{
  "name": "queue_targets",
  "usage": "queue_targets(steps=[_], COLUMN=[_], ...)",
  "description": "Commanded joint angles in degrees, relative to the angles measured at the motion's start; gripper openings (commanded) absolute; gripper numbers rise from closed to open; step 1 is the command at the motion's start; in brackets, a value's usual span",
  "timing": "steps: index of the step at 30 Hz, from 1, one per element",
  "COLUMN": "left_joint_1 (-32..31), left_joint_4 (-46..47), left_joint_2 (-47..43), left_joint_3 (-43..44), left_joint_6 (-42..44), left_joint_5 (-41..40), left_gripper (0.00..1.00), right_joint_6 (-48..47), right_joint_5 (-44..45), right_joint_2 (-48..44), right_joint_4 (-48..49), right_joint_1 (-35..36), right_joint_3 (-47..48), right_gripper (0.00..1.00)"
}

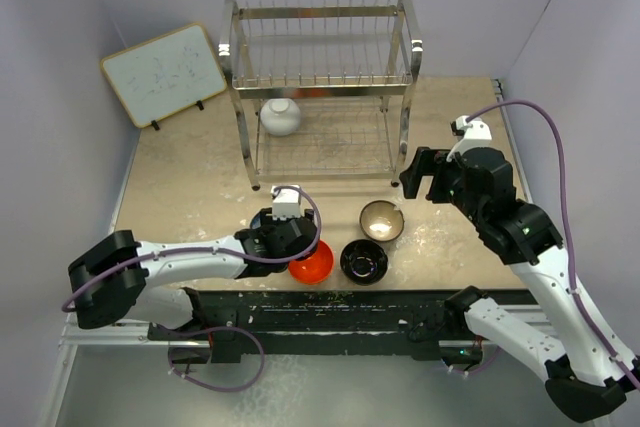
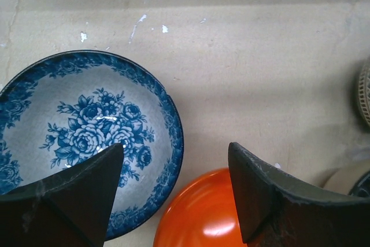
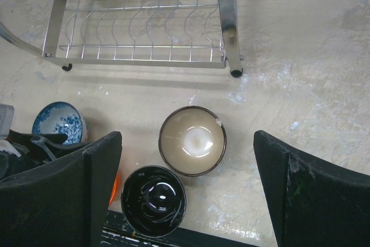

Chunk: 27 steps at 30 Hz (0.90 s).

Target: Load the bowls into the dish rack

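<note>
left hand spread by orange bowl; dish rack holds white bowl.

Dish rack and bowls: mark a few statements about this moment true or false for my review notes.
1. The white bowl sits on the lower shelf of the dish rack. True.
2. The right gripper holds the tan bowl. False: it is open and empty, and that bowl rests on the table.
3. The left gripper is open above the blue-patterned bowl and the orange bowl. True.
4. The black bowl is on the rack's top tier. False: it is on the table beside the orange bowl, and the top tier holds no bowl.
</note>
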Motion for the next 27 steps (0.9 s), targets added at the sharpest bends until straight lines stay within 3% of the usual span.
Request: queue_targets(steps=[1,8,20,27], left_joint_1=[-0.5,-0.4,2.6,2.6], left_joint_4=[-2.2,1.2,5.9,4.7], left_joint_2=[1.9,4.0,9.8,10.9], left_joint_3=[2.3,2.7,4.5,4.6], left_joint_6=[-5.6,-2.8,0.6,-0.6], left_joint_5=[-7.1,-9.2,-6.5,-6.5], left_gripper=[0.75,0.60,0.51,0.28], right_joint_6=[0.2,0.3,0.0,0.0], right_joint_5=[0.3,0.0,1.1,1.3], right_joint_2=[-0.7,-0.4,-1.3,-1.6], right_joint_4=[2.2,2.5,1.6,1.6], right_joint_1=[-0.3,-0.4,-0.3,-0.3], right_joint_3=[-0.4,0.1,0.5,0.2], right_gripper=[0.97,0.96,0.96,0.96])
